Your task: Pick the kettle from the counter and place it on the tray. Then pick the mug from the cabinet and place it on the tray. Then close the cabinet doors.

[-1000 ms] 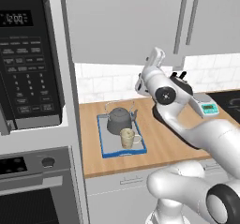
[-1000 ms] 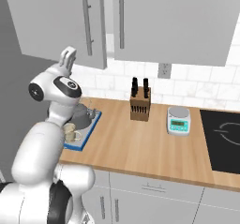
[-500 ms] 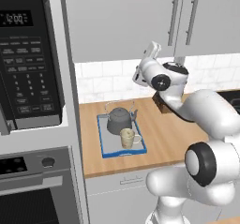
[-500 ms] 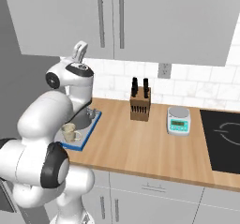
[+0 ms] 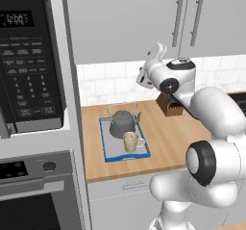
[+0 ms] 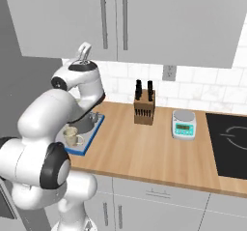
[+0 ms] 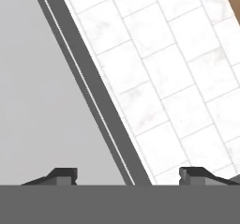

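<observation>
The dark grey kettle [image 5: 122, 124] and the beige mug [image 5: 130, 141] both sit on the blue-rimmed tray [image 5: 103, 138] on the wooden counter [image 5: 168, 137]. From the right base view the mug [image 6: 72, 136] stands at the tray's [image 6: 94, 134] near end, with the kettle [image 6: 88, 124] partly behind my arm. Both cabinet doors [image 6: 72, 17] lie flush and shut, their bar handles [image 5: 178, 16] side by side. My gripper [image 5: 156, 49] [image 6: 85, 48] points forward, just in front of the cabinet's bottom edge. It is open [image 7: 127, 176] and holds nothing, facing the tiled wall.
A black microwave [image 5: 29, 60] and an oven [image 5: 33, 195] stand to the left of the tray. A knife block [image 6: 144, 110], a kitchen scale [image 6: 184, 124] and a black cooktop [image 6: 231, 143] stand along the counter to the right.
The left cabinet door swung the last bit shut against its neighbour. My arm's elbow rose and moved a little to the left, while the hand stayed in front of the cabinet. Kettle and mug have not moved.
</observation>
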